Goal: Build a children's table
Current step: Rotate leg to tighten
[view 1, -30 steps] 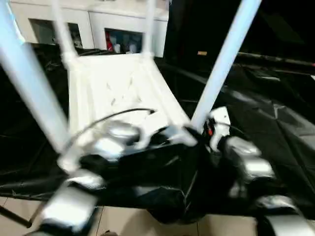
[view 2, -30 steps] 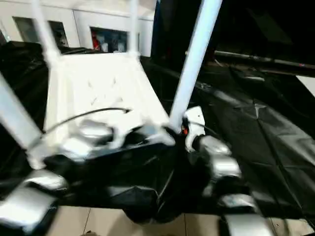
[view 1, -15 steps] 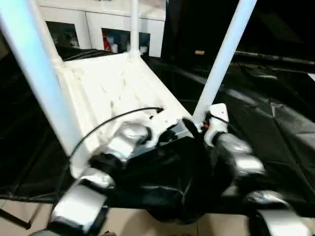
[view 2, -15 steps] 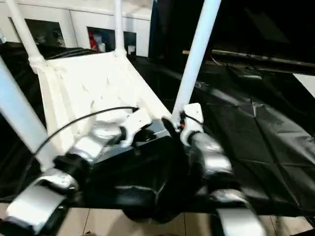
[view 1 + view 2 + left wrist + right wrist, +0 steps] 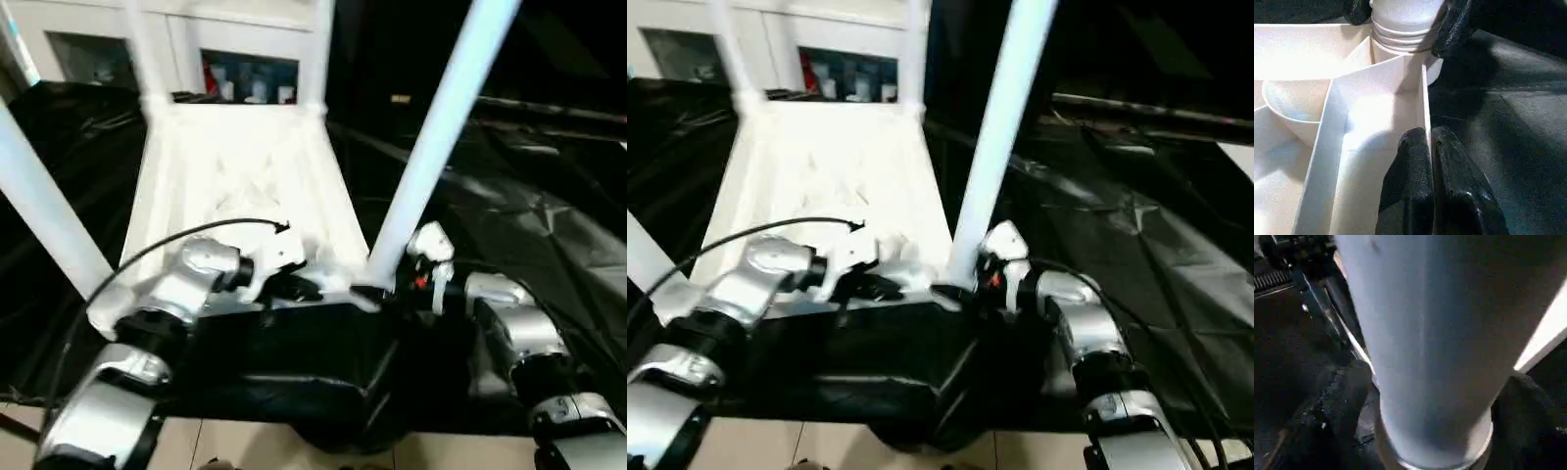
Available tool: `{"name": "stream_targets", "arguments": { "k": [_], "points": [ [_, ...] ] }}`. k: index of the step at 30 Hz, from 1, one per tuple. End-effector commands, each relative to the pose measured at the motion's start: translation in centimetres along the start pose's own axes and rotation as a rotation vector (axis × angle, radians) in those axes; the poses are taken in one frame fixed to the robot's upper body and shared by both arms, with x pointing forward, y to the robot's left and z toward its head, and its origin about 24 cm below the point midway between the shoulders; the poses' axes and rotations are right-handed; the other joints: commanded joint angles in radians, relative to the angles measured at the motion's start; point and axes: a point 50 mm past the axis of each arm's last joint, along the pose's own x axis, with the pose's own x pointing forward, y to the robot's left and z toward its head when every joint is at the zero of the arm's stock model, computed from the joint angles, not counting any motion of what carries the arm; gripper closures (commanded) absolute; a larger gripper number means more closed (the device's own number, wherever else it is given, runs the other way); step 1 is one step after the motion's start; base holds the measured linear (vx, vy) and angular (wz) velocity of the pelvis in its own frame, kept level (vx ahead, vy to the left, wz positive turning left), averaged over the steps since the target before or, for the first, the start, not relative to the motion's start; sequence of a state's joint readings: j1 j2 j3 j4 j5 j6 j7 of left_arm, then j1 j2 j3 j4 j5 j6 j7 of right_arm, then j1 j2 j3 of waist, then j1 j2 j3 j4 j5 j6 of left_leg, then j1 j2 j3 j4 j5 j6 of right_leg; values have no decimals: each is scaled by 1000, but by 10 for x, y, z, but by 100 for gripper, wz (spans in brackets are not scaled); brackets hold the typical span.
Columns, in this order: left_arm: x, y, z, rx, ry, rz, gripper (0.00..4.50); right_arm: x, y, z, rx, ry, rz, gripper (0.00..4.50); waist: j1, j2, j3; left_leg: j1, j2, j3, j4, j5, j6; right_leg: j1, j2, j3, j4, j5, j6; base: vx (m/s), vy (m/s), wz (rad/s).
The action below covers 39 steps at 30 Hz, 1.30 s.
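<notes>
left gripper (image 5: 1431,147) pinched on tabletop (image 5: 235,176) near rim | right gripper (image 5: 1405,19) fingers wide around leg (image 5: 431,147) base | black cloth (image 5: 549,225) open rightward

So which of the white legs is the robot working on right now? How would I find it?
Look for the white tabletop lying upside down on the black-draped work table, with legs sticking up from its corners. At its near edge, go to the corner on the robot's right. The leg there is one of the two closest and thickest-looking ones, and the right gripper has its black fingers around its base.
</notes>
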State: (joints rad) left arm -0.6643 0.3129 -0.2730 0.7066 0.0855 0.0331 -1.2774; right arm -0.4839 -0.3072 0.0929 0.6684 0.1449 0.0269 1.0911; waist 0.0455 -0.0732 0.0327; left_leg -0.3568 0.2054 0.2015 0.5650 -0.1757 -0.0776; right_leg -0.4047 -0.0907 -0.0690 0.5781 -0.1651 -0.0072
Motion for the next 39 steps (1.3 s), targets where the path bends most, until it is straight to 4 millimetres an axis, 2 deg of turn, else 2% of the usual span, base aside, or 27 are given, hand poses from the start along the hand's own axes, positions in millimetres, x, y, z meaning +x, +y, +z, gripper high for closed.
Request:
{"name": "stream_targets", "arguments": {
  "k": [1,3,5,10,11,14,16,19,20,21,22,23,24,25,26,27,29,30,32,33,34,35,36,37,38,39],
  "points": [
    [9,-9,-9,-35,0,-55,450,2,2,2,-18,8,23,98,-1,0,-48,7,37,-14,-64,-256,58,41,-54,41,-56,-240,-226,0,0,0],
    [9,-9,-9,-36,-3,-49,450,3,4,1,-17,13,40,101,1,-1,-47,7,36,-13,-64,-260,55,41,-55,42,-59,-265,-218,0,0,0],
    [8,-10,-9,-38,-6,-48,450,5,5,1,-15,14,51,127,2,-2,-47,8,36,-13,-64,-259,53,40,-56,42,-60,-279,-210,0,0,0],
    [7,-11,-11,-41,-7,-52,450,5,7,1,-6,6,63,156,2,-1,-49,7,36,-12,-62,-227,59,42,-53,42,-53,-227,-220,0,0,0],
    [7,-11,-11,-39,-5,-47,450,5,8,0,2,2,62,173,2,-2,-48,7,35,-11,-61,-225,62,42,-53,42,-53,-221,-222,0,0,0],
    [8,-10,-11,-36,-2,-27,450,6,9,-3,20,-6,52,178,3,-1,-48,8,36,-12,-61,-233,60,42,-54,42,-55,-238,-219,0,0,0],
    [9,-6,-10,-40,8,16,450,10,10,-7,46,-9,2,181,3,1,-47,8,36,-12,-63,-240,56,41,-54,42,-56,-246,-216,0,0,0],
    [16,1,-6,-50,12,107,450,19,9,-16,82,-13,-145,183,-2,0,-43,11,34,-16,-67,-292,31,37,-55,42,-67,-339,-189,0,0,0],
    [19,3,-4,-50,12,133,450,24,9,-19,103,-14,-201,183,-3,24,-41,17,32,-17,-70,-328,11,32,-55,43,-76,-368,-180,0,0,0],
    [22,4,-2,-50,10,149,450,28,10,-20,113,-15,-233,183,-7,18,-41,14,32,-18,-70,-340,6,32,-53,42,-77,-381,-174,0,0,0],
    [25,5,1,-54,7,162,450,33,12,-21,121,-20,-259,183,-3,45,-41,18,30,-24,-74,-367,-12,33,-56,40,-79,-409,-165,0,0,0],
    [31,4,4,-56,4,167,450,39,14,-22,133,-27,-294,183,-12,28,-40,15,28,-25,-73,-390,-12,34,-53,36,-83,-434,-156,0,0,0],
    [36,3,6,-57,2,170,450,45,16,-22,140,-30,-322,183,-15,34,-40,14,26,-24,-73,-395,-11,32,-53,38,-87,-451,-148,0,0,0],
    [41,2,9,-57,0,171,450,49,17,-21,144,-33,-348,183,-15,34,-41,14,25,-26,-72,-391,-10,32,-54,37,-86,-459,-144,0,0,0],
    [45,1,11,-58,-3,169,450,53,19,-20,141,-34,-375,183,-18,49,-41,13,25,-26,-74,-395,-12,33,-52,37,-92,-460,-141,0,0,0],
    [51,-2,14,-59,-10,164,450,60,20,-19,154,-39,-409,183,-17,56,-41,13,23,-29,-73,-398,-9,35,-51,34,-88,-465,-139,0,0,0],
    [61,-6,19,-59,-20,149,450,71,23,-14,160,-46,-459,183,-18,52,-42,18,22,-26,-70,-405,0,28,-49,35,-91,-470,-143,0,0,0],
    [61,-6,19,-59,-20,149,450,71,23,-14,160,-47,-460,183,-20,58,-41,15,20,-26,-71,-406,5,30,-48,34,-94,-482,-139,0,0,0],
    [65,-8,21,-60,-27,140,450,81,28,-8,174,-76,-445,128,-21,61,-42,12,20,-28,-73,-407,8,31,-49,33,-95,-494,-131,0,0,0],
    [65,-8,21,-59,-28,139,450,84,29,-5,180,-91,-435,114,-22,62,-42,12,21,-29,-73,-411,9,31,-48,32,-96,-497,-128,0,0,0],
    [63,-7,20,-59,-26,143,450,86,30,-3,180,-98,-427,111,-23,55,-43,13,21,-28,-73,-411,11,30,-48,32,-97,-496,-127,0,0,0],
    [61,-6,18,-58,-23,151,450,87,30,-2,162,-98,-429,104,-20,61,-43,14,23,-29,-74,-409,11,28,-49,34,-95,-482,-133,0,0,0],
    [57,-5,16,-56,-20,159,450,86,28,0,134,-93,-438,79,-20,59,-44,14,24,-28,-74,-405,12,29,-48,35,-91,-457,-141,0,0,0],
    [57,-5,16,-56,-20,159,450,86,28,0,134,-93,-438,79,-21,60,-43,13,25,-28,-75,-404,11,29,-48,36,-91,-446,-146,0,0,0],
    [53,-3,15,-55,-19,164,450,83,25,0,116,-91,-429,79,-23,51,-45,11,25,-26,-75,-400,12,30,-47,36,-88,-427,-153,0,0,0],
    [50,-3,13,-51,-22,163,450,79,23,0,103,-91,-413,79,-20,50,-45,13,25,-25,-74,-398,17,30,-49,37,-88,-422,-157,0,0,0]
  ]
}}
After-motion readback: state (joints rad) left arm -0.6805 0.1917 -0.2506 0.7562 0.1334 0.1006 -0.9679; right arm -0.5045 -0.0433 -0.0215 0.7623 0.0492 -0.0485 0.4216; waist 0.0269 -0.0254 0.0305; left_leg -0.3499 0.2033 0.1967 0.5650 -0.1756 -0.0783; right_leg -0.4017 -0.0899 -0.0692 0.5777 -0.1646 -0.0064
